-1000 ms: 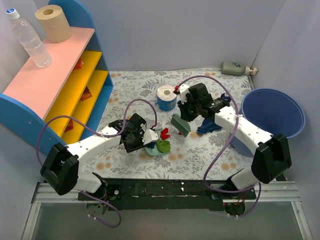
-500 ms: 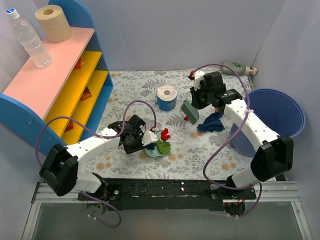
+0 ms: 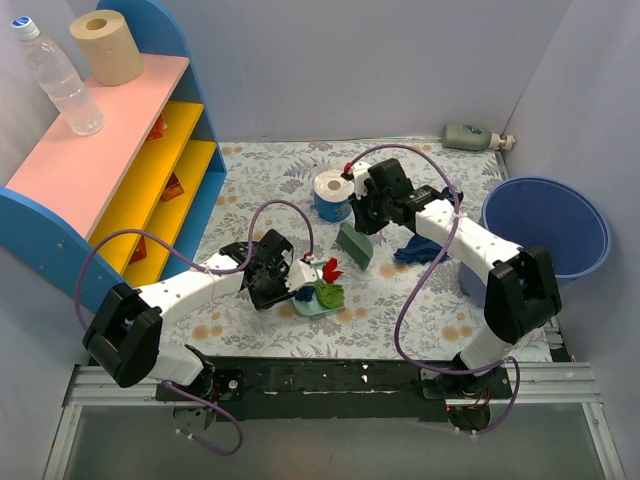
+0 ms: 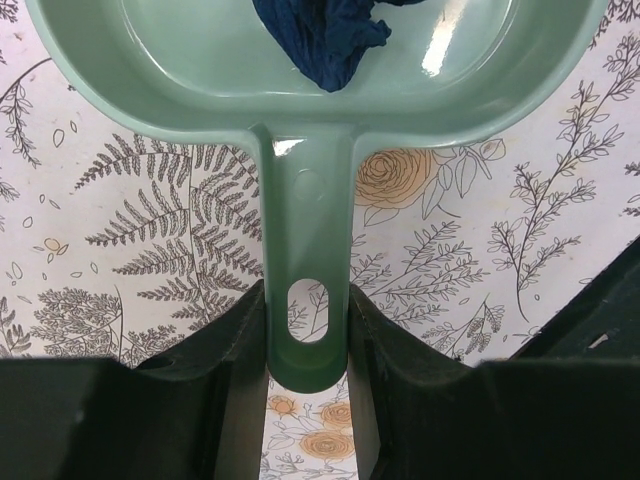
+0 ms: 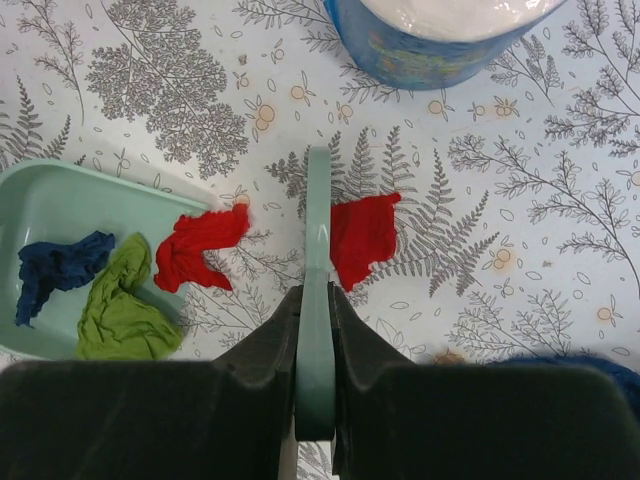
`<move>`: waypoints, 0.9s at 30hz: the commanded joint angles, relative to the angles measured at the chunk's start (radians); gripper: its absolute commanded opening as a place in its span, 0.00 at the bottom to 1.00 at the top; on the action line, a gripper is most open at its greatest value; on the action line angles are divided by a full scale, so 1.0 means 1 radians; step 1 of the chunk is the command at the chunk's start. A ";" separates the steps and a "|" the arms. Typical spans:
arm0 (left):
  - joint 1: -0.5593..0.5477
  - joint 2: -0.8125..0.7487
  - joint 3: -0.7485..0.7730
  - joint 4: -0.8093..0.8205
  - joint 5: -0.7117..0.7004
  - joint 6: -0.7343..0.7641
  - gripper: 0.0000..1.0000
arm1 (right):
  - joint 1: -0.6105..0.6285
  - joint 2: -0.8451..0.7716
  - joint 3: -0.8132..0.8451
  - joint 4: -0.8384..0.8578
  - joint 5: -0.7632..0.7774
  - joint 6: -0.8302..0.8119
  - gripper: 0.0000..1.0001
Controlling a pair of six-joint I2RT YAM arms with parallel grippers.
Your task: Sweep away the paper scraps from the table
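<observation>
My left gripper [image 3: 285, 275] is shut on the handle [image 4: 308, 300] of a pale green dustpan [image 3: 312, 306] lying on the leaf-print table [image 3: 250, 180]. In the pan lie a green wad [image 5: 120, 300] and a small dark blue wad [image 5: 60, 270]. A red scrap [image 5: 200, 245] lies at the pan's rim. My right gripper [image 3: 368, 215] is shut on a green brush [image 3: 352, 245], seen edge-on in the right wrist view [image 5: 318, 230]. A second red scrap [image 5: 362, 235] lies on the cloth just right of the brush. A larger dark blue wad [image 3: 420, 250] lies further right.
A blue-wrapped tissue roll [image 3: 332, 195] stands just behind the brush. A blue bucket [image 3: 545, 225] stands at the right, a grey-green bottle [image 3: 470, 135] at the back right. The pink-topped shelf [image 3: 110, 150] with a water bottle [image 3: 60, 80] stands at the left.
My right arm swung the brush back and to the right, then brought it left again, down beside the red scraps near the dustpan. The left arm and dustpan have barely moved.
</observation>
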 commanded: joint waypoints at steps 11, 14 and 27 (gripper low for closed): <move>0.008 0.076 0.087 0.054 0.070 -0.089 0.00 | 0.100 -0.032 -0.044 -0.023 -0.202 -0.049 0.01; 0.008 0.096 0.094 0.066 0.095 -0.113 0.00 | 0.102 -0.057 -0.027 -0.036 -0.177 -0.050 0.01; 0.017 0.058 -0.006 0.247 0.165 -0.120 0.00 | 0.100 -0.129 0.051 -0.075 -0.041 -0.114 0.01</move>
